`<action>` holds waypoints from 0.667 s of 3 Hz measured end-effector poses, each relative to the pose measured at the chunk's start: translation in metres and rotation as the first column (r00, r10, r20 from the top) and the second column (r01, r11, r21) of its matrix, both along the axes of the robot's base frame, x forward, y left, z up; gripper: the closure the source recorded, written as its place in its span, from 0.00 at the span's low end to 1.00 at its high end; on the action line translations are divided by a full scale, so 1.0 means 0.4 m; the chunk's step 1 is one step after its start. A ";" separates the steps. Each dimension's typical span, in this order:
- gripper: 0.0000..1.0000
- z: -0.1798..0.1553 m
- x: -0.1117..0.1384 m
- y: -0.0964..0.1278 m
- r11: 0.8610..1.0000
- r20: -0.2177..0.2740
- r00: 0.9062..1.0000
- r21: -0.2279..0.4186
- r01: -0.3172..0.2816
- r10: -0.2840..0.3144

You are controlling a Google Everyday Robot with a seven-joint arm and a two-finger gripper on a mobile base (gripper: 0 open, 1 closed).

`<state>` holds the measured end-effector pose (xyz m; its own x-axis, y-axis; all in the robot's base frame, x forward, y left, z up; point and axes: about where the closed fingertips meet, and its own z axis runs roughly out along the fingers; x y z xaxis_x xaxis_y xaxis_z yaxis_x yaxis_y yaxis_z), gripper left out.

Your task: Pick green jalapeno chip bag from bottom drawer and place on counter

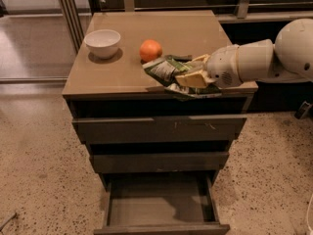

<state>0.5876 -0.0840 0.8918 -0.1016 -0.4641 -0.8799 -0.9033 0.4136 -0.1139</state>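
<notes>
You have the green jalapeno chip bag (164,70) up at the level of the counter (117,70), at its front right part. The bag's crinkled left end lies over the tan top. Its lower edge hangs past the counter's front lip, above the top drawer (159,129). You cannot tell whether the bag rests its weight on the surface or sits just above it.

The gripper (193,75) reaches in from the right, and its tan fingers (191,79) are clamped on the bag's right half. The green foil sticks out to the left of them and below them. Behind the gripper, the white arm (254,60) runs off toward the right edge of the view, roughly level with the counter top.

Just behind the bag's left end you see the orange fruit (150,50) on the counter. It is very near the bag, but you cannot tell whether the two touch. Further left, well apart from the bag, a white bowl (102,42) stands upright near the counter's left side.

Below the top drawer, the middle drawer (159,162) shows its flat dark front. The bottom drawer (156,210) is pulled out toward you, and its shallow tray is open to view with a shadow across its floor. The cabinet stands on a speckled floor (39,180).
</notes>
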 end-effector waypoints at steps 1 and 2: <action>1.00 -0.011 0.073 -0.031 1.000 0.012 1.000 0.018 0.015 -0.015; 1.00 -0.011 0.144 -0.063 0.999 0.031 0.999 0.020 0.033 -0.034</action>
